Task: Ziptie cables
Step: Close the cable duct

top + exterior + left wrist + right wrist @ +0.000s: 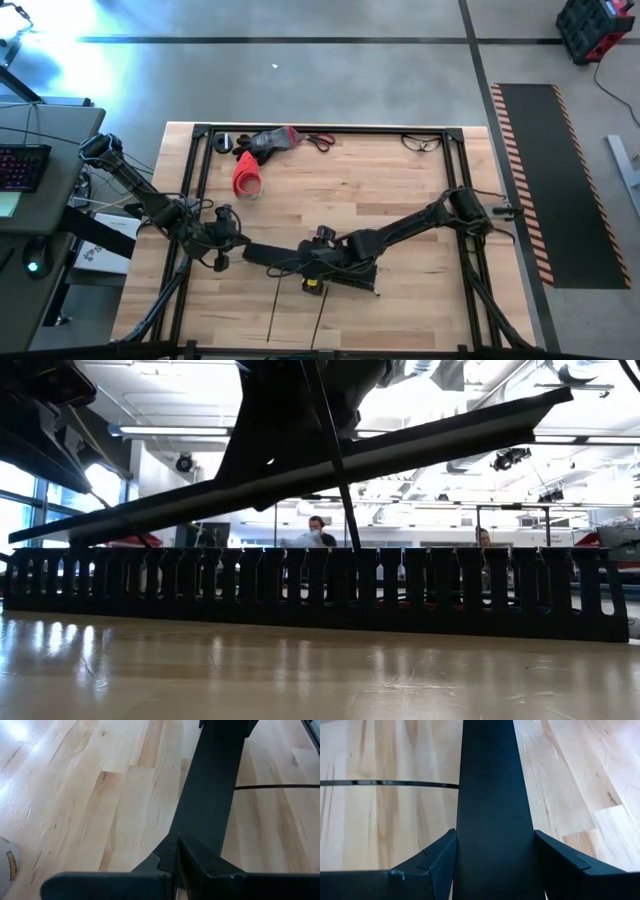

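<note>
In the lower middle of the high view, the left gripper (pixel 248 252) and the right gripper (pixel 318 256) both held one flat black strip (pixel 272 256), the left at one end and the right near its middle. The left fingers (pixel 190 865) were shut tight on it, and the right fingers (pixel 440 855) stood wide, one on each side of it. A black slotted channel (pixel 320 592) lay on the wooden table (pixel 400 190) just under them, but it was not clear which thin lines there were the cables

The long black comb-toothed slotted channel (pixel 320 592) and the flat black rigid strip (pixel 275 254) block the near middle of the wooden table (pixel 400 185); the right part stays bare.
</note>
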